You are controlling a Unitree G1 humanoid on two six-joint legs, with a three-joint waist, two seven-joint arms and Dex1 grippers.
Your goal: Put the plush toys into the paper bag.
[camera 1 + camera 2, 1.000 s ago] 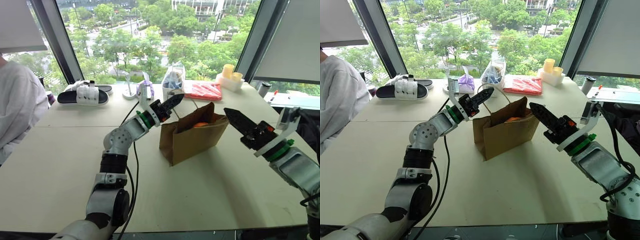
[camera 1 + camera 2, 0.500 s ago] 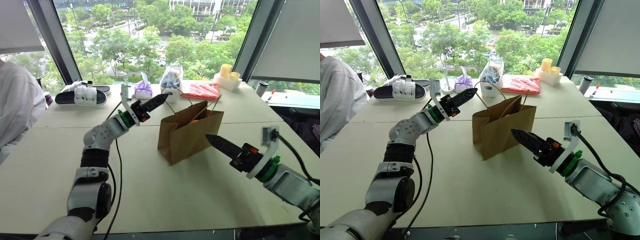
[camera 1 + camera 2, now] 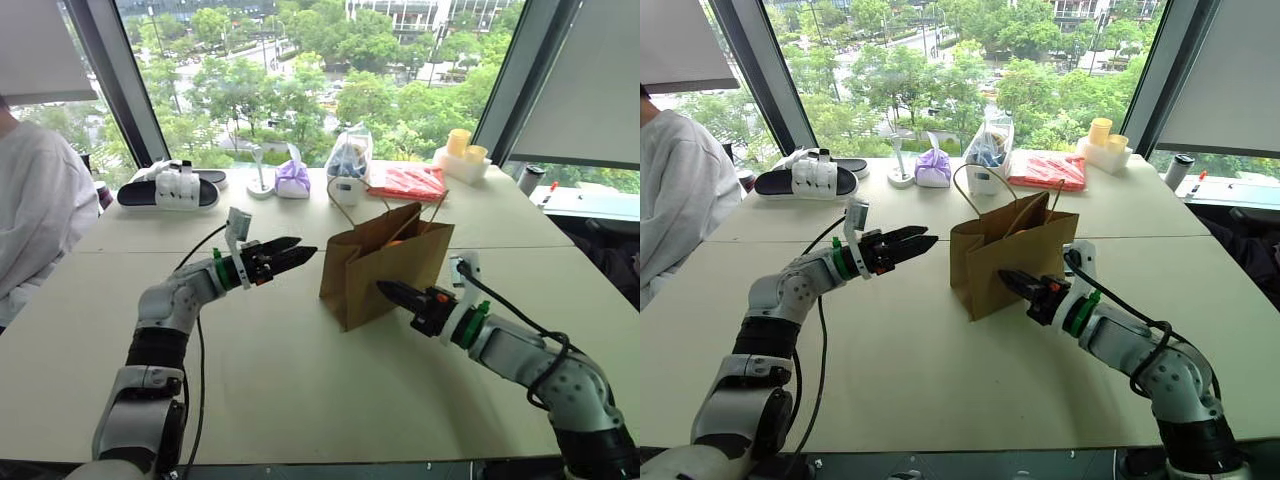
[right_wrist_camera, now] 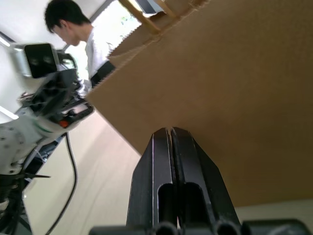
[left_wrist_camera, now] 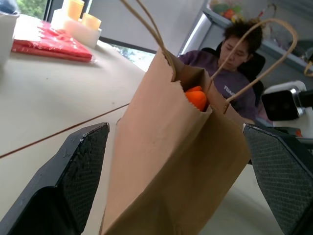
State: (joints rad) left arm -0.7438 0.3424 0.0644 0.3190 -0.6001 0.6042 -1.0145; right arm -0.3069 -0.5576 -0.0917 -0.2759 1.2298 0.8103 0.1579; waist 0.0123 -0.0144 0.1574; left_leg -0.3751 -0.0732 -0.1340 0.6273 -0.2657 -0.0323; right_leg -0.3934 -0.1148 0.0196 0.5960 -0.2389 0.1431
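**On the worktop: paper bag flanked by two claws**

On the pale worktop (image 3: 300, 400) the paper bag (image 3: 385, 265) stands upright, mouth open, cord handles raised. An orange plush toy (image 5: 196, 98) lies inside, just below the rim. The left claw (image 3: 290, 255) hovers beside the bag's left side, fingers spread wide, holding nothing. The right claw (image 3: 392, 292) is closed tight and empty, its tip at the bag's front wall; whether it touches cannot be told.
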